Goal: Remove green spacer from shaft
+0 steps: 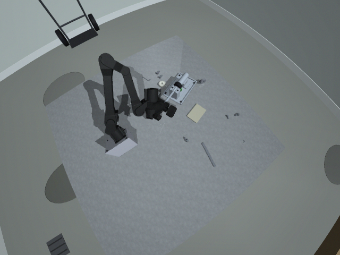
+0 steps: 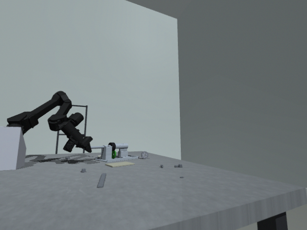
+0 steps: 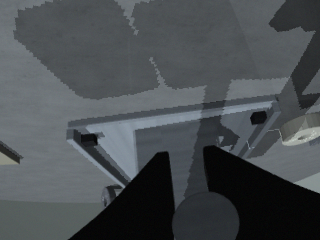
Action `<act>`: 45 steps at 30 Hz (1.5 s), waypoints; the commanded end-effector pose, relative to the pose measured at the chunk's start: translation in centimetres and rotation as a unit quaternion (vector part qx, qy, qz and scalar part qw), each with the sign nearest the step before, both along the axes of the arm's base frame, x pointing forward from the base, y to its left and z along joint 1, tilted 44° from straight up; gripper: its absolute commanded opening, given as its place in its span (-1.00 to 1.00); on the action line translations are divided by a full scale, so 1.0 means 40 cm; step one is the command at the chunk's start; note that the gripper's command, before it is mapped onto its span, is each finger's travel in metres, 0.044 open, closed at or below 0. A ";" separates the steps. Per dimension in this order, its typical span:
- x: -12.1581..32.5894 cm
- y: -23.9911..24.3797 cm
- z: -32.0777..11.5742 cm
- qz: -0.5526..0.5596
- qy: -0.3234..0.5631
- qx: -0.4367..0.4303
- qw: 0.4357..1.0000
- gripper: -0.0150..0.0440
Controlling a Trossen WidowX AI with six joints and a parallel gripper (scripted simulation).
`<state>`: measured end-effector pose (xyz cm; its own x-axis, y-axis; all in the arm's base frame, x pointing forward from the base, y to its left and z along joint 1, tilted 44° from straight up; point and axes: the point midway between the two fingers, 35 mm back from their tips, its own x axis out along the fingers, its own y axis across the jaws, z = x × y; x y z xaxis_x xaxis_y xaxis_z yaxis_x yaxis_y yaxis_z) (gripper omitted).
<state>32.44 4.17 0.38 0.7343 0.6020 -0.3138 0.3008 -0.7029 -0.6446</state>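
My gripper (image 1: 166, 103) (image 2: 90, 149) (image 3: 186, 160) is shut on the outer end of the grey shaft (image 1: 171, 96) (image 2: 98, 147) (image 3: 205, 216). The shaft runs through the near support block (image 2: 106, 153) toward the big housing (image 1: 185, 76) (image 2: 122, 145). Black spacers (image 1: 178, 84) (image 2: 112, 145) sit at shaft height between support and housing; their number cannot be told. The green spacer (image 1: 180, 89) (image 2: 113, 154) is below the shaft, off it, upright or nearly so between the two blocks. Whether it still leans on something is unclear. The shaft's inner end is hidden.
The fixture's base plate (image 1: 191, 87) (image 2: 119, 160) (image 3: 170, 115) carries both blocks. A cream ring (image 1: 162, 83) (image 3: 301, 132) lies beside it, and a yellow pad (image 1: 196, 112) (image 2: 120, 164) lies in front. A grey bar (image 1: 208, 154) (image 2: 101, 180) and small metal parts lie farther off.
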 end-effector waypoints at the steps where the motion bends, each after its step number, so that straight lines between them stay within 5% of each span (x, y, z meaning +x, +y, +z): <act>1: 0.010 -0.002 0.005 -0.001 -0.005 -0.002 1.000 -0.49; 45: 0.050 0.005 0.018 -0.001 -0.005 -0.002 1.000 -0.49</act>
<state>34.05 4.43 0.87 0.7348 0.6012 -0.3142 0.3028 -0.7052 -0.6411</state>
